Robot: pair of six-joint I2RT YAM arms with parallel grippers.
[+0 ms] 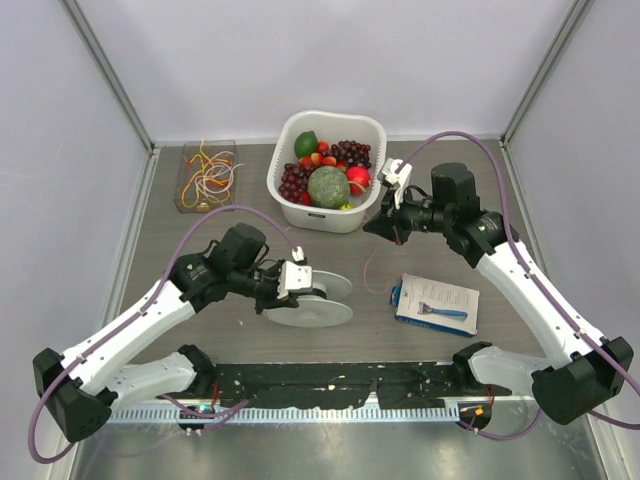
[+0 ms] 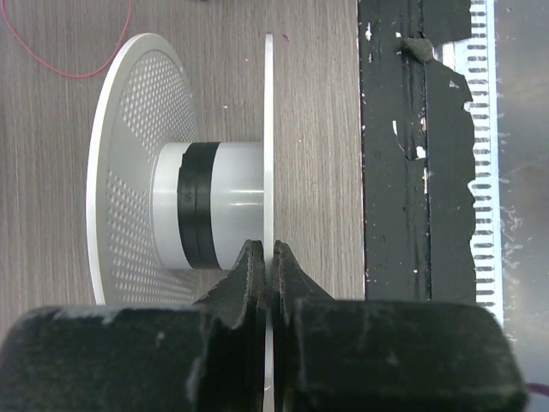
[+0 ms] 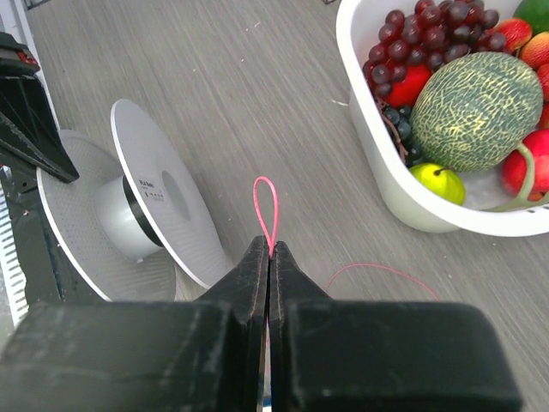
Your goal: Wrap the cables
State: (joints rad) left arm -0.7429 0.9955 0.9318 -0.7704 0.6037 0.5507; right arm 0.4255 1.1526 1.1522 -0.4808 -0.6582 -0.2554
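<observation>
From above, the left claw (image 1: 287,287) sits at seven o'clock above the table (image 1: 200,330), pressed together on the near rim of a white spool (image 1: 318,300) that rests on its side. The right claw (image 1: 386,226) hangs at two o'clock, beside the white basket (image 1: 338,218) of fruit, its jaws tight together. A thin red cable (image 1: 371,268) trails down from it towards six o'clock. The other cables (image 1: 208,176), red, orange, yellow and pale, lie tangled in a clear box (image 1: 186,205) at eleven o'clock. A packet (image 1: 437,303) with a blue tool lies at four o'clock.

On to the left wrist: the claw is at six o'clock, both fingers (image 2: 249,275) clamped on the edge of the spool's thin right-hand disc, no gap showing. The hub with its black band runs off to nine o'clock, and a curve of red cable lies at eleven o'clock.

Now the right wrist: the claw is at six o'clock, jaws squeezed together on the red cable, and a small loop of it pokes up towards twelve o'clock. More of the strand arcs away at four o'clock on the table. The spool stands at nine o'clock, the basket at two o'clock with a melon (image 3: 485,107) and grapes (image 3: 429,39) in it.
</observation>
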